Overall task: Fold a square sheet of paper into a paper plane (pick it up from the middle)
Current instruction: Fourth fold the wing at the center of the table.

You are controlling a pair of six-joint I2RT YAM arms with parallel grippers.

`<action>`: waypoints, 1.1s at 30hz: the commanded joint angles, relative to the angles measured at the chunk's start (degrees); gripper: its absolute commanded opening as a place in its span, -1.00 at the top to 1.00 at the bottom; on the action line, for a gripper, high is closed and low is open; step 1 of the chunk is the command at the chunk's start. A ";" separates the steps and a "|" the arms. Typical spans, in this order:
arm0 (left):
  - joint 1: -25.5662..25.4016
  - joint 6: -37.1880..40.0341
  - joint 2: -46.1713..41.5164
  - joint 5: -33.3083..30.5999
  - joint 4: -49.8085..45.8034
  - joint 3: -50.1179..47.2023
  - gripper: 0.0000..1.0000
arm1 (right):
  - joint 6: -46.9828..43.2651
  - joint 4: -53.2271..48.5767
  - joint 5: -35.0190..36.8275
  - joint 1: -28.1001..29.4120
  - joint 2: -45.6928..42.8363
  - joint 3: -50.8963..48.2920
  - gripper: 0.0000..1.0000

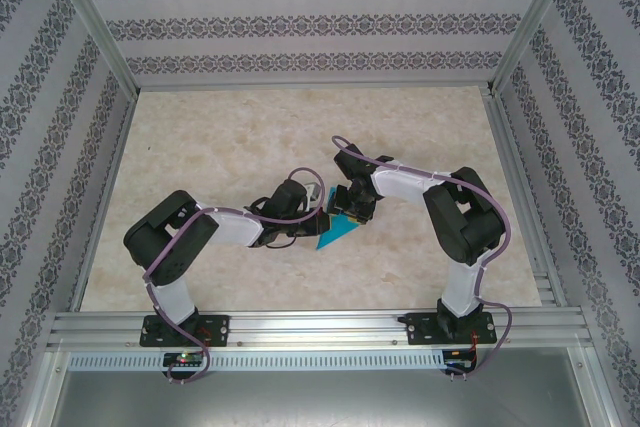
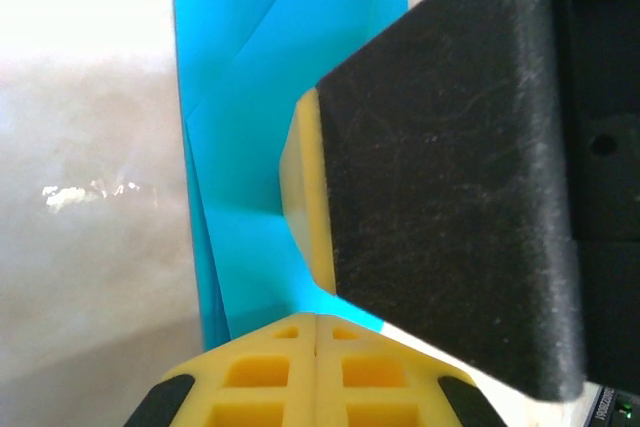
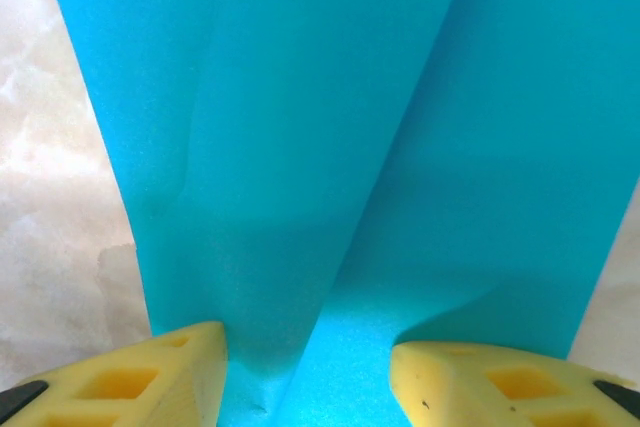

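- Teal paper (image 1: 336, 233) near the middle of the surface (image 1: 200, 147), slightly toward the near edge; folded to a wedge, likely pinned flat to sharpen the crease
- Right tool (image 3: 305, 357) spread wide, tips pressing the paper either side of the centre fold; gripping nothing
- Left tool (image 2: 315, 332) clenched, pads together at the paper's edge; unclear whether any paper nipped

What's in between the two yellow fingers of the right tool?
The folded blue paper fills the gap between the right tool's spread yellow fingers. The right wrist view shows it.
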 commanded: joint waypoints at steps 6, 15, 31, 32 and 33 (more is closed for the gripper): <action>0.60 -0.86 1.34 -2.17 -2.50 1.52 0.92 | -0.15 0.87 5.35 0.69 13.88 -7.25 -0.08; 0.64 -1.53 1.95 -3.35 -4.98 2.10 0.92 | -0.34 1.34 4.90 0.78 13.99 -7.34 -0.08; 0.64 -0.68 3.27 -3.75 -10.81 1.64 0.99 | -2.91 0.82 0.42 -1.51 -6.37 -3.47 -0.10; 0.64 -0.41 3.38 -3.82 -11.54 1.63 1.00 | -3.04 1.22 0.20 -1.86 -8.80 -3.46 -0.11; 0.63 -0.22 3.58 -3.94 -12.14 1.69 1.00 | -3.31 1.75 0.04 -2.15 -10.90 -3.69 -0.11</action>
